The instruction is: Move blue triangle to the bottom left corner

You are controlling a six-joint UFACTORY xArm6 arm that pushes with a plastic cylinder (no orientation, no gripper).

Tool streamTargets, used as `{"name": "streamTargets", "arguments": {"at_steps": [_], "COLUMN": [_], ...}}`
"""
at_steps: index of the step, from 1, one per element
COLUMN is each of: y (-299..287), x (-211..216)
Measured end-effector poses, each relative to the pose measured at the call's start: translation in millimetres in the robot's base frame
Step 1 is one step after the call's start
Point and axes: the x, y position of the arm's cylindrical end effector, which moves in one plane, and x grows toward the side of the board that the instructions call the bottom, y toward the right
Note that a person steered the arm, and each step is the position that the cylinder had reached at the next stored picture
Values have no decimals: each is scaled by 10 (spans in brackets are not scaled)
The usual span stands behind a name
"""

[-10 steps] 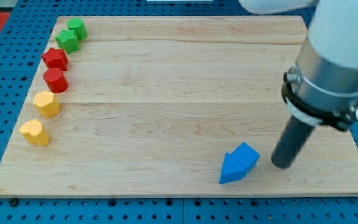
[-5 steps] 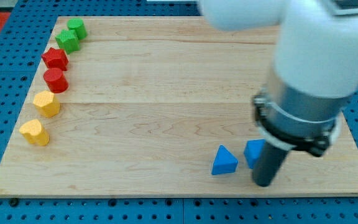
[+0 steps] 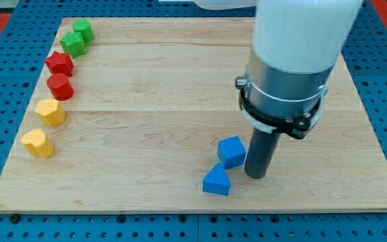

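The blue triangle lies on the wooden board near its bottom edge, right of centre. A blue cube sits just above and to the right of it, nearly touching. My tip rests on the board right beside the cube's right side and to the right of the triangle. The bottom left corner of the board is far to the left of the triangle.
Along the left edge stand two green blocks, a red star-like block, a red cylinder and two yellow blocks. The arm's wide grey body hangs over the board's right half.
My tip has moved left along the bottom of the board. The blue triangle and the blue cube have both slid left, and the cube now sits above the triangle.
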Motion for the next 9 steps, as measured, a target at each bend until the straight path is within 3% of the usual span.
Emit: {"name": "streamTargets", "arguments": {"at_steps": [1,2,3,4,9], "y": [19,-531,-1142,-1161,-2331], "x": [141,294,234,121,-117]}}
